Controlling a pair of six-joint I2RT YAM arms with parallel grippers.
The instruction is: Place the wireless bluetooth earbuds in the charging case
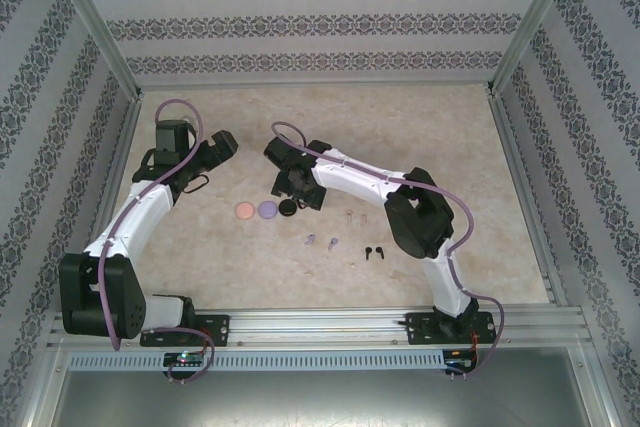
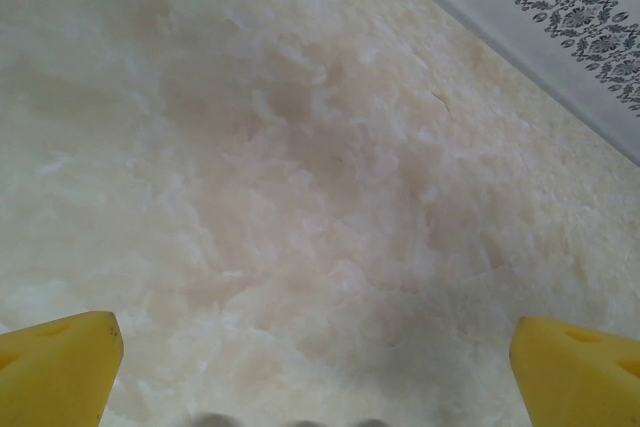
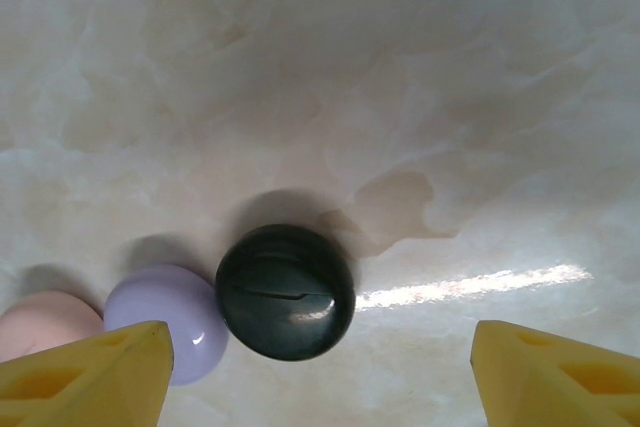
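Three round charging cases lie closed in a row: pink, purple and black. My right gripper hovers just above the black case. Its yellow fingers stand wide apart and open, with the black case lying ahead of them and left of centre. The purple case and pink case lie beside the left finger. The earbuds lie loose on the table: a pale pink pair, a purple pair and a black pair. My left gripper is open over bare table.
The tabletop is pale marble, walled by patterned panels on three sides, with a metal rail along the near edge. The right arm's elbow sits just right of the black earbuds.
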